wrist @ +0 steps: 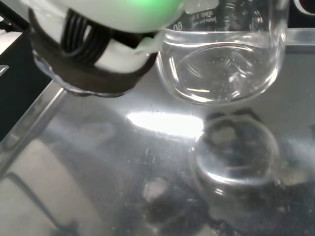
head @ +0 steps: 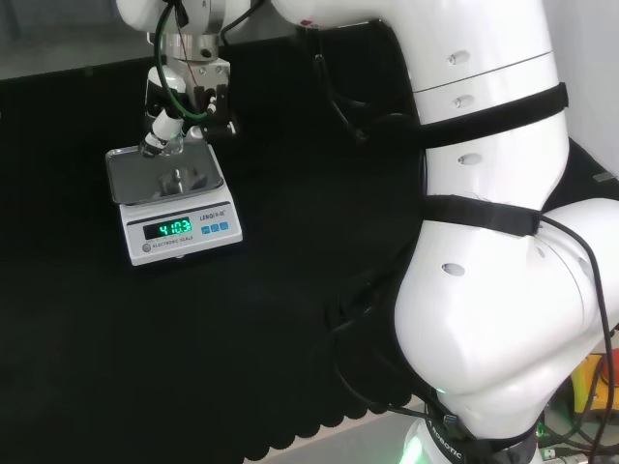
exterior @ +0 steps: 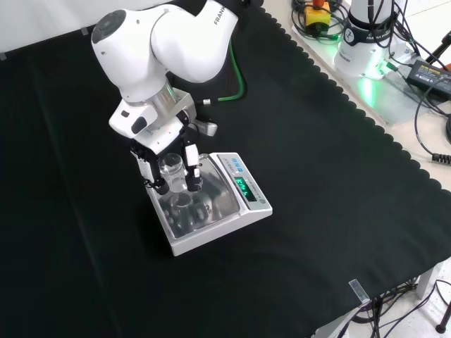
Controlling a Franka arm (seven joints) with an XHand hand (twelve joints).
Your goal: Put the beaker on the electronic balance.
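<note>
A clear glass beaker [exterior: 173,167] stands upright between the fingers of the hand [exterior: 163,138], over the back part of the steel pan of the electronic balance [exterior: 220,224]. The hand comes down from above, its fingers curled on either side of the glass. In the head view the beaker [head: 166,145] is at the pan's far edge, a little right of its middle, under the hand [head: 194,97]; the balance [head: 181,235] has its green display lit. The wrist view has the beaker's base [wrist: 221,69] close above its own reflection in the pan [wrist: 98,162]; contact with the pan cannot be told. A black-banded finger [wrist: 83,54] is beside it.
Black cloth [exterior: 338,176] covers the bench around the balance. The arm's big white links [head: 484,242] stand at the head view's right. Cables and a power unit [exterior: 366,49] lie beyond the cloth's scalloped edge in the front view.
</note>
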